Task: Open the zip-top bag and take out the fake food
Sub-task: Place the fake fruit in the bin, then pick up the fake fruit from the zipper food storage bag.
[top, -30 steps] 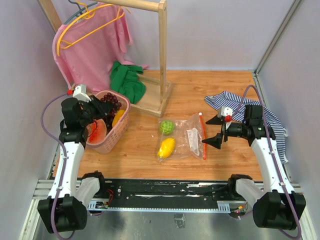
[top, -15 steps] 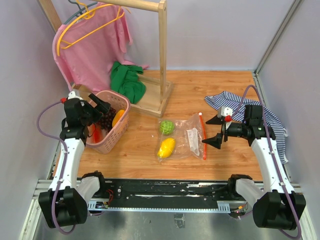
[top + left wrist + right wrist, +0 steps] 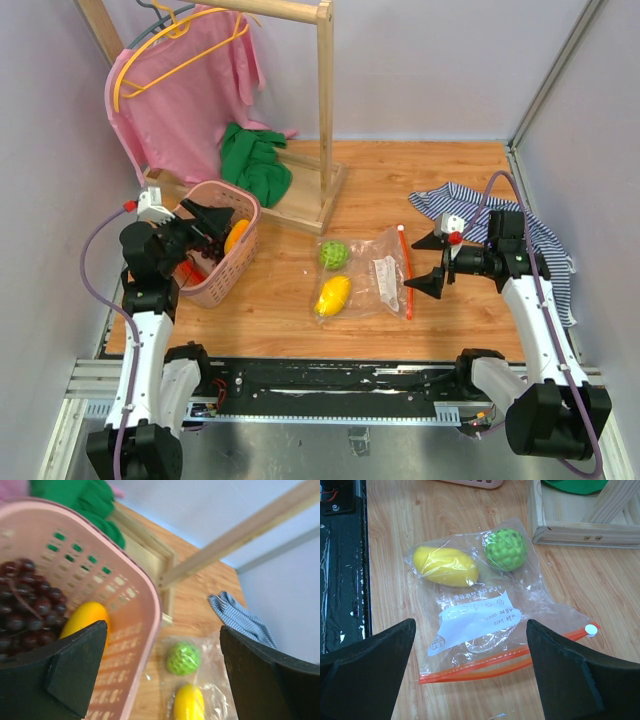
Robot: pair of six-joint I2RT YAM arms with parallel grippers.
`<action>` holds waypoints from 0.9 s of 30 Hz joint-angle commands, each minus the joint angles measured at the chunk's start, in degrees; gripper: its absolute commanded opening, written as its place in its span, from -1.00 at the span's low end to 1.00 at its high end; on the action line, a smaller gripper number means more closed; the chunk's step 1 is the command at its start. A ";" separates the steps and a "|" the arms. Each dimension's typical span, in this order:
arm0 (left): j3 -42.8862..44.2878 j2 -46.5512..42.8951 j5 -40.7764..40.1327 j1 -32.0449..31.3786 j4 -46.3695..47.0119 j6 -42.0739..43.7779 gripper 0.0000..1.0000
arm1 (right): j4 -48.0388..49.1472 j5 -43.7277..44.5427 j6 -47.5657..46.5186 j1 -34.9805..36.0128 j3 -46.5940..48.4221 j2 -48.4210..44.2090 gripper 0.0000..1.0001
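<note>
The zip-top bag (image 3: 375, 275) lies flat on the wooden floor with its red-orange zip strip (image 3: 505, 665) toward my right gripper. Inside it are a green round ball (image 3: 506, 549) and a yellow oval fruit (image 3: 445, 566), beside a white label (image 3: 470, 620). My right gripper (image 3: 430, 262) hovers open just right of the strip, touching nothing. Over the pink basket (image 3: 228, 278) my left gripper (image 3: 215, 228) stands open and empty. The basket holds a purple grape bunch (image 3: 20, 605) and an orange fruit (image 3: 85, 620).
A wooden clothes rack (image 3: 325, 120) with a pink garment (image 3: 190, 90) stands at the back, and a green cloth (image 3: 252, 160) lies on its base. A striped cloth (image 3: 470, 200) is behind the right arm. Walls close in on both sides.
My left gripper let go of the purple grape bunch into the basket and opened wide, then drew back slightly toward the near left. The right arm and the bag stayed put.
</note>
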 commanded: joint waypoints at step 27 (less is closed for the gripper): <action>-8.56 -2.15 5.91 -25.20 17.01 -8.80 0.78 | 11.89 15.12 14.50 -4.27 -2.30 2.92 0.87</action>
